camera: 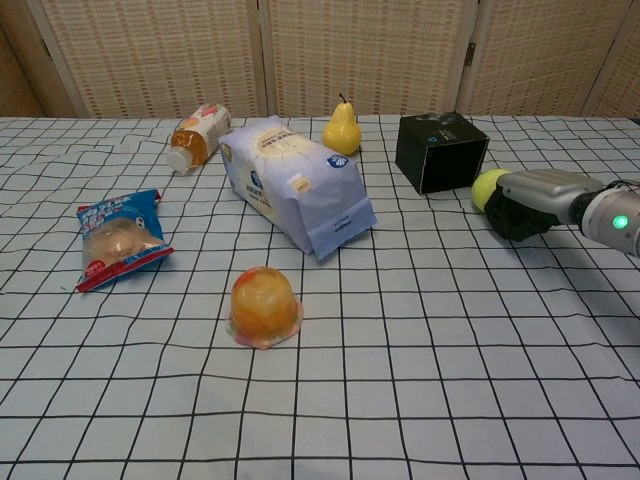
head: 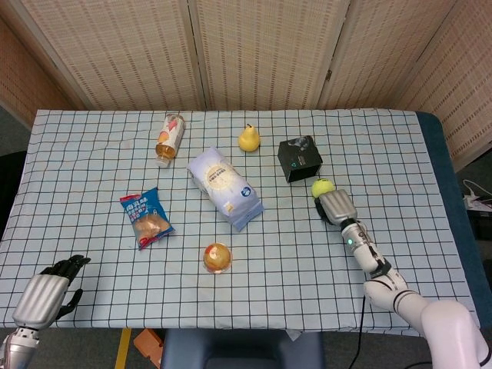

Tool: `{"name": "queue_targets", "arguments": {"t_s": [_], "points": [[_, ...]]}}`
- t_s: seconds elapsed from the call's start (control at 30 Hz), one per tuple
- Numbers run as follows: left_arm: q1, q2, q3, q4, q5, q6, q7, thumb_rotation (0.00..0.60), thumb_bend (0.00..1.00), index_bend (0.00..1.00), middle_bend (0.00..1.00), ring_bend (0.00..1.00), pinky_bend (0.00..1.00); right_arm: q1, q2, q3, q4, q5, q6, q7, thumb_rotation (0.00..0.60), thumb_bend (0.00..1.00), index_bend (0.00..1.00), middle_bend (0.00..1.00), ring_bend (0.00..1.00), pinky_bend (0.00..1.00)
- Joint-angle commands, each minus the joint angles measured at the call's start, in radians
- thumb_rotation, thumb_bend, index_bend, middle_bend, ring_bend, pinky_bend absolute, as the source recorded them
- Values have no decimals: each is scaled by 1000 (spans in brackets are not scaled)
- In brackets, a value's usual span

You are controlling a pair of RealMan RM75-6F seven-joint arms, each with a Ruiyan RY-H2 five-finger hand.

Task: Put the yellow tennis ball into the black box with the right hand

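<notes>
The yellow tennis ball (head: 321,187) (camera: 487,189) sits at the front of my right hand (head: 337,206) (camera: 530,200), whose dark fingers are closed behind it and do not hold it. Ball and hand are just in front and to the right of the black box (head: 300,158) (camera: 440,152), with a small gap between them. The ball is on the cloth. The box stands right of centre at the back of the table. My left hand (head: 46,294) hangs at the near left table corner, fingers apart, holding nothing.
A yellow pear (head: 248,138) stands left of the box and a bottle (head: 170,138) lies further left. A blue-white bag (head: 225,187) lies mid-table. A blue snack packet (head: 146,217) and an orange jelly cup (head: 217,257) are nearer the front.
</notes>
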Motion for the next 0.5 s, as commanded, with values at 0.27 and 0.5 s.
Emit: {"name": "queue_targets", "arguments": {"t_s": [0.27,0.5], "points": [[-1,-2,-1,1,-10,-5,4,600,424,207,181,231,425,17,-70,-12,135,-37,47,42,600,884,1000,927,747,1000],[-3,-3,-3,5,-20,-12,5,600,424,208,180,231,425,36,-104,-23,211,-57,39,88,600,884,1000,927,746,1000]]}}
